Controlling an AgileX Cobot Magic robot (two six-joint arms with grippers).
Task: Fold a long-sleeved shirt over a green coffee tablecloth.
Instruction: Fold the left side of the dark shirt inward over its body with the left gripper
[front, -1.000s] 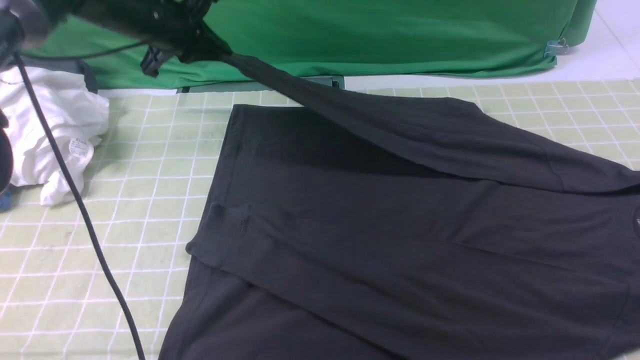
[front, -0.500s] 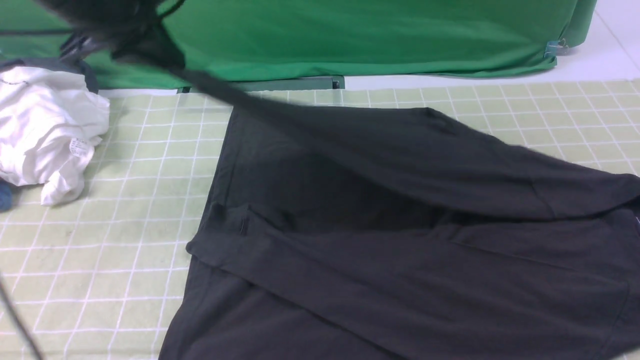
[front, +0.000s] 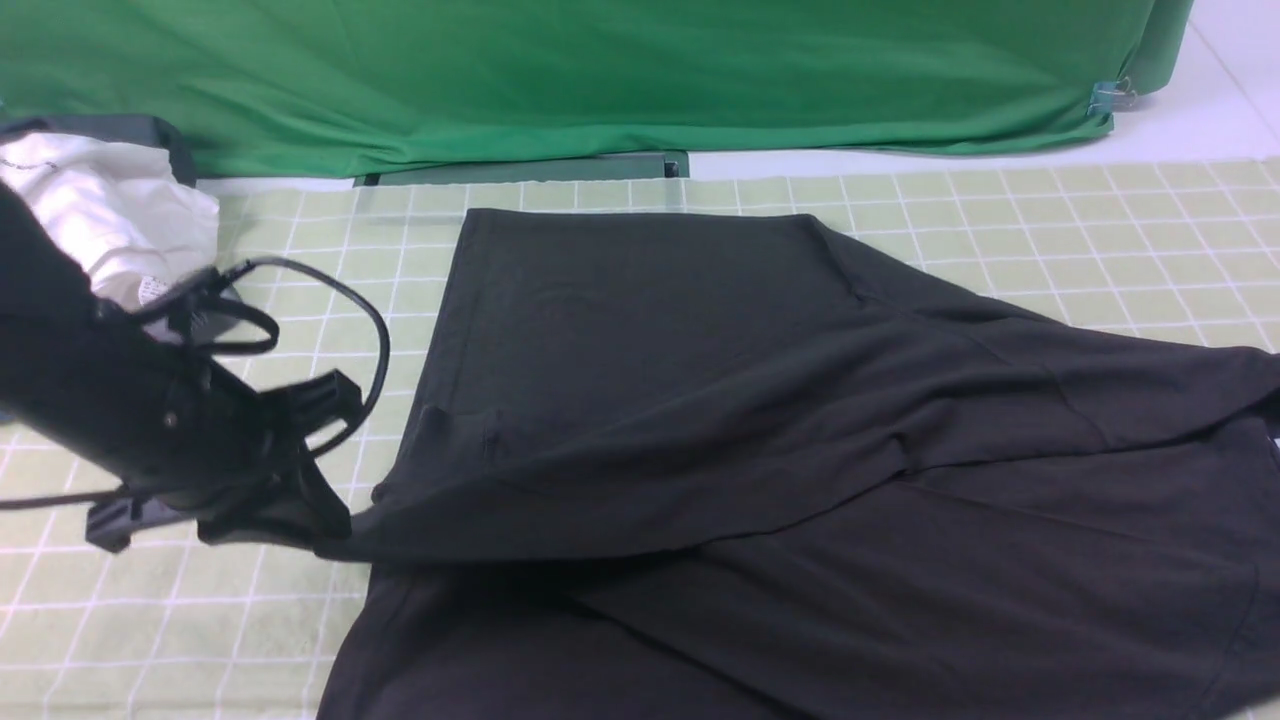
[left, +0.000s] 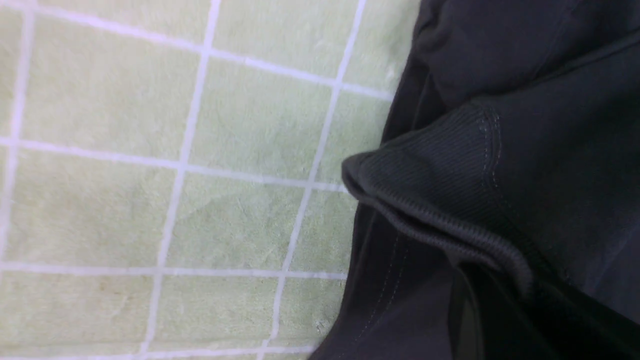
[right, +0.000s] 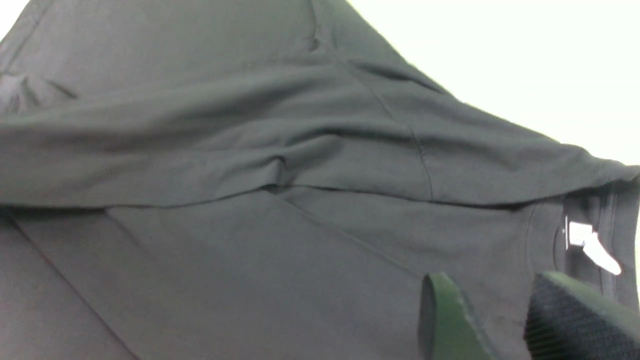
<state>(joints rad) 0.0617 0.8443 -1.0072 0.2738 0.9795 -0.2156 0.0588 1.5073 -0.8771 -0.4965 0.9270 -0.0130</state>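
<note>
The black long-sleeved shirt (front: 760, 420) lies spread on the pale green coffee tablecloth (front: 300, 300) with its white grid. My left gripper (front: 310, 525) sits low at the shirt's left edge, shut on the ribbed cuff (left: 430, 185) of one sleeve. That sleeve (front: 700, 470) stretches across the shirt's body from the right shoulder. In the left wrist view the fabric hides the jaws. My right gripper (right: 492, 305) hovers open above the shirt near the collar label (right: 590, 245), with nothing between its fingers (right: 445, 310). It is out of the front view.
A crumpled white garment (front: 110, 230) lies at the back left, partly behind my left arm. Plain deep-green fabric (front: 640, 70) hangs along the back, held by a clip (front: 1105, 97). A black cable (front: 370, 330) loops off the left arm.
My left arm has swung down from high at the back to the near left, pulling the sleeve across the shirt's body. The sleeve now lies lower and nearer.
</note>
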